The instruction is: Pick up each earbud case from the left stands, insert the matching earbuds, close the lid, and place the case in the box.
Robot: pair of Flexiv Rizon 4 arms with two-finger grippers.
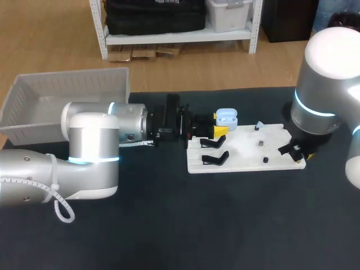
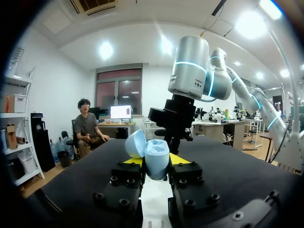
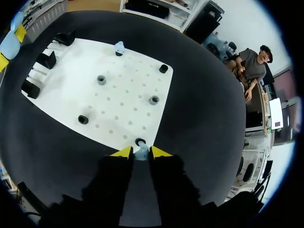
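The left gripper [image 2: 156, 161] is clamped on the pale-blue earbud case [image 2: 157, 160], one black, yellow-tipped finger on each side of the body. The case hangs just above the far left corner of the white pegboard [image 1: 242, 147], clear of the black stands [image 1: 214, 159] that sit on the board's left end. Its lid [image 2: 136, 144] is swung open. In the head view the mouth of the case faces upward, with the lid tipped back toward the table's far edge. The longer side of the body runs left to right there, roughly in line with the left arm's reach.

The right gripper [image 3: 141, 152] is low over the pegboard's right edge with its fingers drawn close together. They pinch a small pale-blue earbud [image 3: 141, 154] from both sides, just above a round black holder [image 3: 140, 141]. Which way that earbud points is too small to make out.

A second pale-blue earbud [image 3: 118, 46] stands in a holder near the board's far edge, well apart from the right gripper. Other small round holders [image 3: 101, 79] are scattered across the board. The white box [image 1: 73, 84] sits at the far left of the dark table [image 1: 169, 225], behind the left arm.
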